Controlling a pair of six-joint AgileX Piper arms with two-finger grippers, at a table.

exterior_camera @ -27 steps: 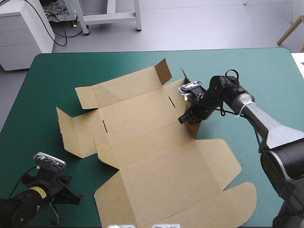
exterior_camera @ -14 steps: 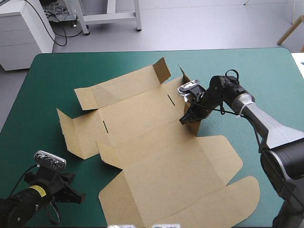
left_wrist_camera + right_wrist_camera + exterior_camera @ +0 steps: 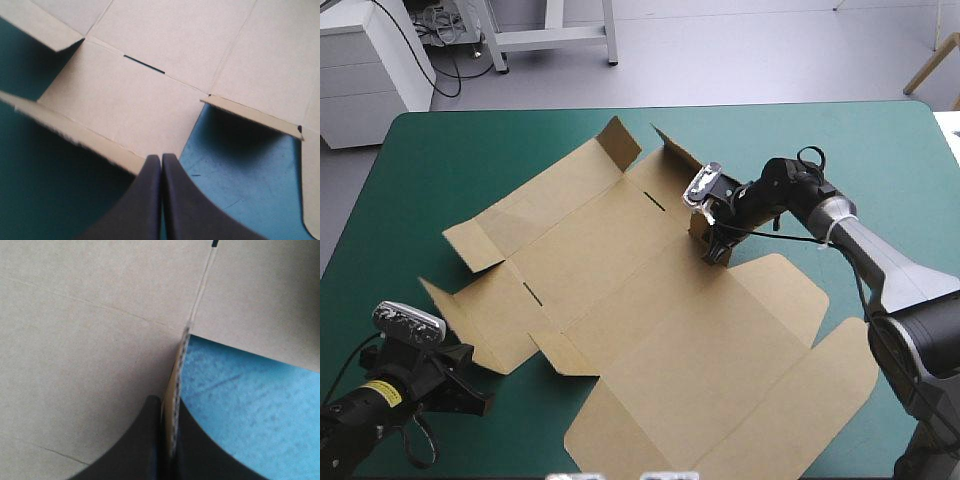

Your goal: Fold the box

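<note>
The brown box (image 3: 650,300) lies as a flat cut sheet across the middle of the teal-green table, set at a slant. My right gripper (image 3: 713,243) is at the sheet's far right side, shut on a small raised flap (image 3: 702,225). In the right wrist view the flap's board edge (image 3: 176,385) stands between the black fingers of my right gripper (image 3: 167,402). My left gripper (image 3: 472,398) rests at the near left corner, off the sheet. In the left wrist view that gripper (image 3: 161,159) is shut on nothing, and the box (image 3: 150,110) lies just ahead of it.
Two short flaps (image 3: 620,140) stand up at the sheet's far edge. A side flap (image 3: 250,117) near my left gripper is lifted a little off the cover. Bare teal-green cover (image 3: 880,160) shows at the far right and along the left edge.
My right gripper has pulled the flap left and farther away, and the whole sheet has turned counterclockwise with it. My left arm has shifted slightly left.
</note>
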